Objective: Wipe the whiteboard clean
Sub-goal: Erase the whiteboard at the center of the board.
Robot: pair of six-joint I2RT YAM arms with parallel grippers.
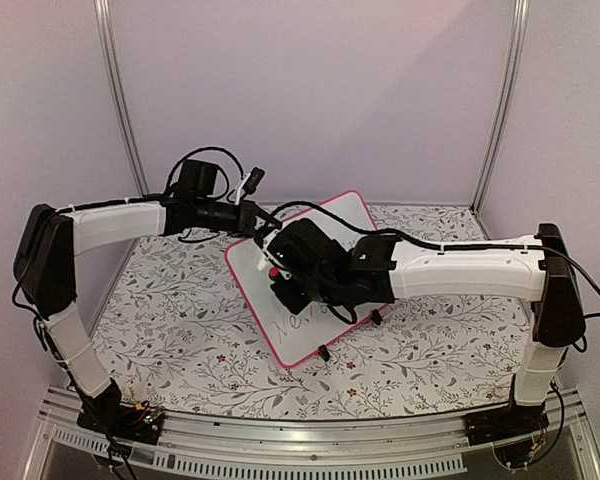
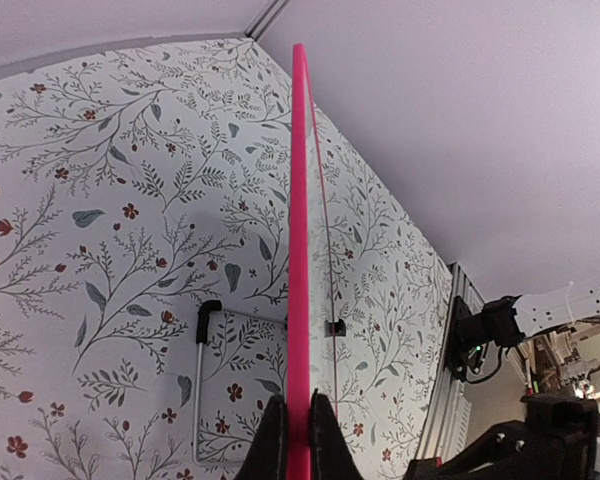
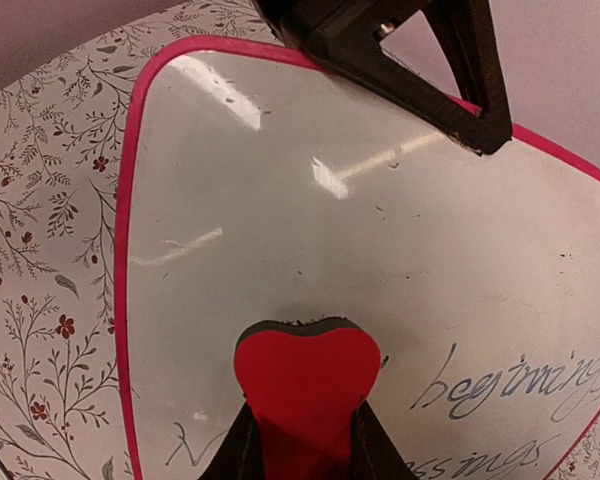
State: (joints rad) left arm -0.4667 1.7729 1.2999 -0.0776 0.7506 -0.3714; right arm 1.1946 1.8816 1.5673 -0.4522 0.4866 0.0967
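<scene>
The whiteboard [image 1: 300, 300] with a pink-red rim stands tilted on the floral table, dark handwriting on its lower part. My left gripper [image 1: 265, 235] is shut on its upper rim; the left wrist view shows the rim [image 2: 299, 250] edge-on between the two fingers [image 2: 298, 440]. My right gripper [image 1: 277, 270] is shut on a red heart-shaped eraser [image 3: 306, 375] with a dark felt face, pressed against the board [image 3: 280, 200]. Handwriting [image 3: 520, 385] lies to the eraser's right and below. The left gripper's fingers [image 3: 420, 60] show at the board's top.
A floral cloth [image 1: 180, 320] covers the table. The board's wire stand [image 2: 200, 380] and a black clip foot [image 1: 323, 352] rest on it. Metal rail [image 1: 300, 440] runs along the near edge. Grey walls close in the back and sides.
</scene>
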